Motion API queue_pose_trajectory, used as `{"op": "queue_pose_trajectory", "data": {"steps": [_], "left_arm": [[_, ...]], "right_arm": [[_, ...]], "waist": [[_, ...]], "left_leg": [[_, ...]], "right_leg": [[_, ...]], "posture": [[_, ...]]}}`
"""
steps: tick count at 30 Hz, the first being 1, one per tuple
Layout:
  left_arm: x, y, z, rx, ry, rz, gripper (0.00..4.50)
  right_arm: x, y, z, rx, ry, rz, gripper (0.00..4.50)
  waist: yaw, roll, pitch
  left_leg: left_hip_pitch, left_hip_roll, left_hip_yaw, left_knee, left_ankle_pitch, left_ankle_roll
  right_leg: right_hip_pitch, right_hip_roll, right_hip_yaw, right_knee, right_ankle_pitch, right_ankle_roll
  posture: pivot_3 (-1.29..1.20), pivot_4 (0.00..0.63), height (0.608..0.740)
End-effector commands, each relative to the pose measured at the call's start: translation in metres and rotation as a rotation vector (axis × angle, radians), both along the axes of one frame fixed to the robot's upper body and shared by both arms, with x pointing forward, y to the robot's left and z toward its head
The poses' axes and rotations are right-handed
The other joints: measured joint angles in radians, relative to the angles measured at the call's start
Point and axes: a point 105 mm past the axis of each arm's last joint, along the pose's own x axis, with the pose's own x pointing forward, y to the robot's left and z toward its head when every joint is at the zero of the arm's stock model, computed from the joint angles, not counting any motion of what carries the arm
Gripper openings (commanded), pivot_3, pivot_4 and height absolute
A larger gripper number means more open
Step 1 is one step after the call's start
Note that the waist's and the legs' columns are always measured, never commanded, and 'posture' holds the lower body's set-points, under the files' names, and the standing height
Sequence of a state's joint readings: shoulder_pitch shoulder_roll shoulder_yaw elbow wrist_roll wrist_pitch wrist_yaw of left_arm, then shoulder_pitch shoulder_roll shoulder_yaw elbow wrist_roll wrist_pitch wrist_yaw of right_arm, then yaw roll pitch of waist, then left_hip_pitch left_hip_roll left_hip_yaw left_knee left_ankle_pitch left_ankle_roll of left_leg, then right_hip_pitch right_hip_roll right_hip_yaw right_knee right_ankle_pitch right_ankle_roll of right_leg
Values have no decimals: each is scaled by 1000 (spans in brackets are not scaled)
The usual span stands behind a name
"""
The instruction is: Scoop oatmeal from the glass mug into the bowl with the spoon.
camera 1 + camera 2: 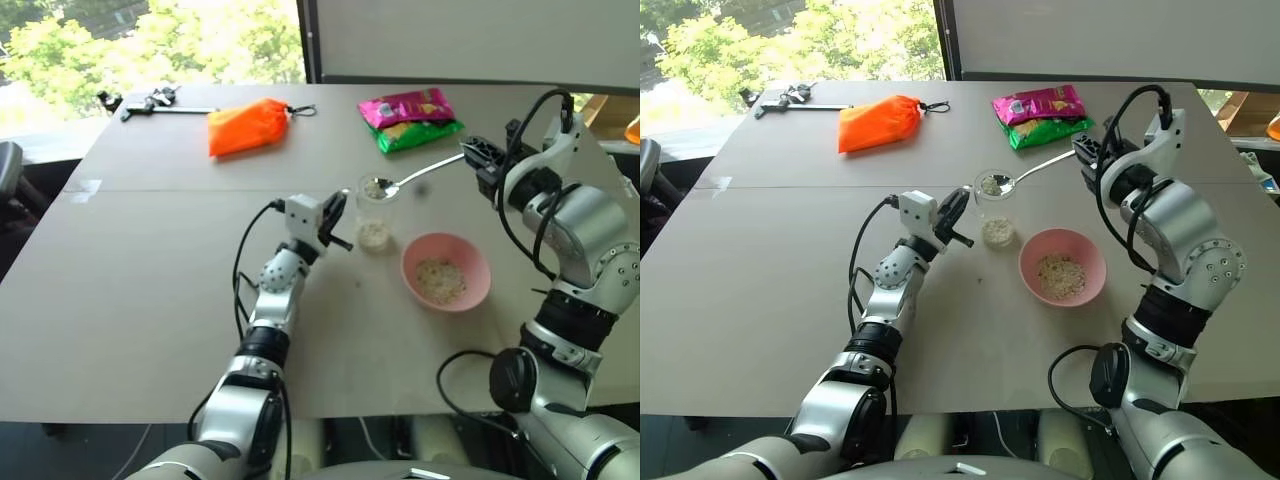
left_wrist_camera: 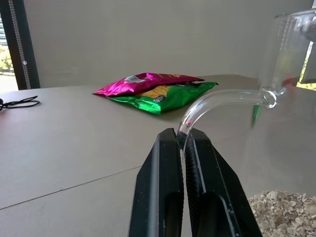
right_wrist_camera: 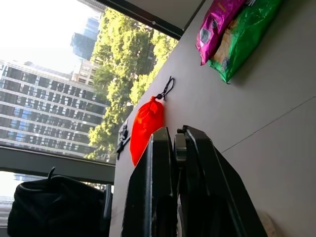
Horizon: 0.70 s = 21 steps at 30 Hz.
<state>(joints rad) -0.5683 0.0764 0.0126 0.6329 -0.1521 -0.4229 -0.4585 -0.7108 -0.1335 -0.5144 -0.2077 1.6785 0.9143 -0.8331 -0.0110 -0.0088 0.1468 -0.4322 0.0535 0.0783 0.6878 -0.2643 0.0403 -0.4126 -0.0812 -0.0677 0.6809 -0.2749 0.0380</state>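
Observation:
The glass mug (image 1: 374, 212) stands upright mid-table with a layer of oatmeal (image 1: 373, 235) at its bottom. My left gripper (image 1: 340, 208) is shut on the mug's clear handle (image 2: 222, 98); its fingers (image 2: 158, 177) pinch the glass. My right gripper (image 1: 472, 153) is shut on the handle of the silver spoon (image 1: 428, 171). The spoon's head (image 1: 377, 188) sits level over the mug's rim with oats in it. The pink bowl (image 1: 478, 258) sits on the table to the right of the mug and holds a small heap of oatmeal (image 1: 440, 280).
Pink and green snack packets (image 1: 410, 118) lie behind the mug. An orange pouch (image 1: 247, 125) and a dark metal tool (image 1: 155, 103) lie at the far left of the table. The table's near edge runs well in front of the bowl.

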Motion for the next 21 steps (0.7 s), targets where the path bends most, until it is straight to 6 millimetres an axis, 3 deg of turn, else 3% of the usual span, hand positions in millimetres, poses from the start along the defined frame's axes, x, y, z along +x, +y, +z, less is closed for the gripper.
{"op": "queue_pose_trajectory", "data": {"steps": [1, 21], "left_arm": [[0, 2, 4, -14, -20, 0, 25], [1, -4, 7, -19, -28, -24, 25]], "right_arm": [[-5, 0, 10, 39, -56, 3, 0], [-19, -3, 27, 135, -198, 38, 0]], "waist": [[0, 0, 0], [1, 0, 0]], "left_leg": [[0, 0, 0, 0, 0, 0], [0, 0, 0, 0, 0, 0]], "right_leg": [[0, 0, 0, 0, 0, 0], [0, 0, 0, -1, 0, 0]], "posture": [[0, 150, 696], [0, 150, 696]]}}
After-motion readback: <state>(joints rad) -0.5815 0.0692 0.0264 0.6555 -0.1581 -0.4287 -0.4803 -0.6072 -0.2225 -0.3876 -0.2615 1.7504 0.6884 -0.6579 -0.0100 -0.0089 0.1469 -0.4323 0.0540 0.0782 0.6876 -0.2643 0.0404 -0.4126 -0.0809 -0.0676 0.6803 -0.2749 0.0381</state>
